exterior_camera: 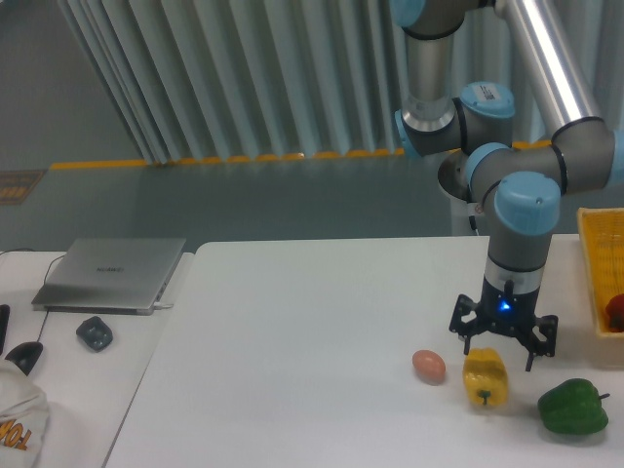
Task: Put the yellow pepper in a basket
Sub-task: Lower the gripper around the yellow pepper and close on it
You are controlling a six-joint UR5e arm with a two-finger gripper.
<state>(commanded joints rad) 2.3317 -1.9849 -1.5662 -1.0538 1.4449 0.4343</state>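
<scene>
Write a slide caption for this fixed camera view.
Open gripper hovers above the glossy yellow bell pepper, beside a small brownish egg.

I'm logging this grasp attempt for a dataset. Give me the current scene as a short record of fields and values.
gripper: open, fingers spread, directly above the yellow pepper, not gripping it
yellow pepper: on the white table, stem toward the camera
egg: just left of the yellow pepper
green pepper: right of the yellow pepper, near the frame edge
basket: at the right edge, partly cut off, a red item inside
side desk: laptop closed
task status: pepper not yet picked up
</scene>
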